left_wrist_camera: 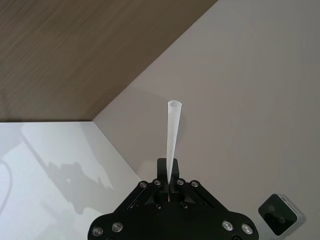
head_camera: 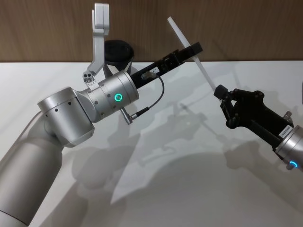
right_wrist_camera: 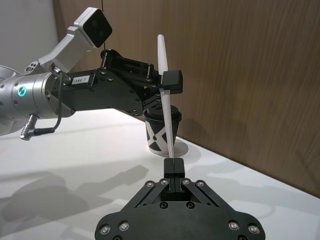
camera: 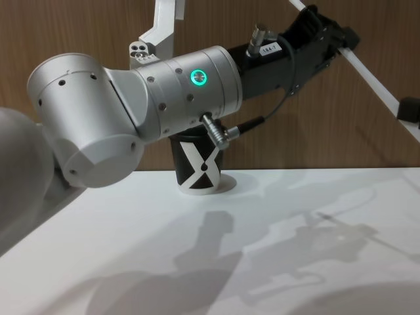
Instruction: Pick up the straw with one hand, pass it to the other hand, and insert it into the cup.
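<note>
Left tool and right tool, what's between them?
Only the straw, gripped by the left tool higher up and the right tool at its lower end; head view.

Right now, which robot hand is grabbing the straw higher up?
The left gripper: it pinches the straw well up its length, while the right gripper pinches only the bottom tip.

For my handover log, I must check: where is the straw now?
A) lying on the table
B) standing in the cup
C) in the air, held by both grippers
C: the straw is aloft, the left gripper clamped on its upper part and the right gripper on its lower end.
</note>
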